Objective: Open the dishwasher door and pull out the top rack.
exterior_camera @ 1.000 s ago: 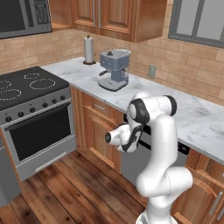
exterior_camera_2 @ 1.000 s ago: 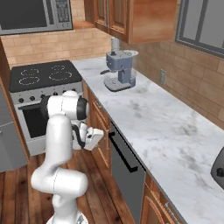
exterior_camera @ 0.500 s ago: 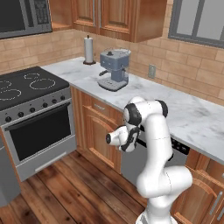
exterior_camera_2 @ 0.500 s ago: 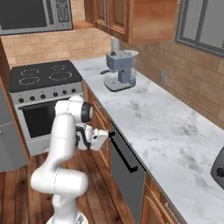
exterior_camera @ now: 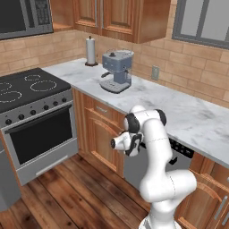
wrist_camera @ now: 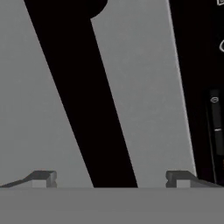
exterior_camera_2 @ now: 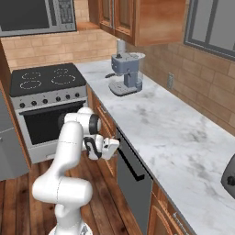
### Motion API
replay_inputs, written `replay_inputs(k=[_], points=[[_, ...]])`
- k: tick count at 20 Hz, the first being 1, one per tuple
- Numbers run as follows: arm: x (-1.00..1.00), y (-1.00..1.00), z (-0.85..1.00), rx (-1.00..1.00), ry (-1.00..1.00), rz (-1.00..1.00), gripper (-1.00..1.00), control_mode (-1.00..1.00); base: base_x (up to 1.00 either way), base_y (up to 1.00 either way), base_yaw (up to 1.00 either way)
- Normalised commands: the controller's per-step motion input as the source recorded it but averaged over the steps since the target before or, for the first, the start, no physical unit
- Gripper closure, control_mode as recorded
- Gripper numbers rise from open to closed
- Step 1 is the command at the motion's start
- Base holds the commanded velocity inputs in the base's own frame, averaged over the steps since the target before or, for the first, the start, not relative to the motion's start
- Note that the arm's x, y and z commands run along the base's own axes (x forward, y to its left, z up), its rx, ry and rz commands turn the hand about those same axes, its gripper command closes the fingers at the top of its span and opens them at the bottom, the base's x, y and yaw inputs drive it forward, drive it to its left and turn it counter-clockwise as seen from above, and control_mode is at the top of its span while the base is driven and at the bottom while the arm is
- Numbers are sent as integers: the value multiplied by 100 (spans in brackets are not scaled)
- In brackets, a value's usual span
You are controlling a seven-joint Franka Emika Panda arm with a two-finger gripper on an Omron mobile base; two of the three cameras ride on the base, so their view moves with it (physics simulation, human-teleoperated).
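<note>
1. the dishwasher door (exterior_camera_2: 133,183) is shut, a plain grey panel set under the marble counter (exterior_camera_2: 174,137), at about 5 o'clock from the coffee machine (exterior_camera_2: 125,73); the top rack is behind it.
2. close up, the gripper (wrist_camera: 111,177) hangs just off the panel with its jaws spread wide and nothing between them; the dark bar handle (wrist_camera: 83,96) runs aslant between the finger tips.
3. likely slip: if the jaws close before reaching round the bar, they'd pinch air or skid off the flat panel.
4. another risk: a crooked pull could let the bar slide out.
5. farther off, at 3 o'clock in the hand view, sits the black control strip (wrist_camera: 205,87).
</note>
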Motion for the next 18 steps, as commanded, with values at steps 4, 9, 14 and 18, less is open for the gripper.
replay_inputs(k=[4, 9, 14, 18], points=[[35, -28, -35, -2, 0, -1, -100, -100, 0, 0, 0], [36, -24, -39, -1, 1, -1, -100, -100, 0, 0, 0], [23, -2, -46, 0, 11, 0, 100, -100, 0, 0, 0], [-3, 1, -63, 10, 21, 0, 100, -100, 0, 0, 0]])
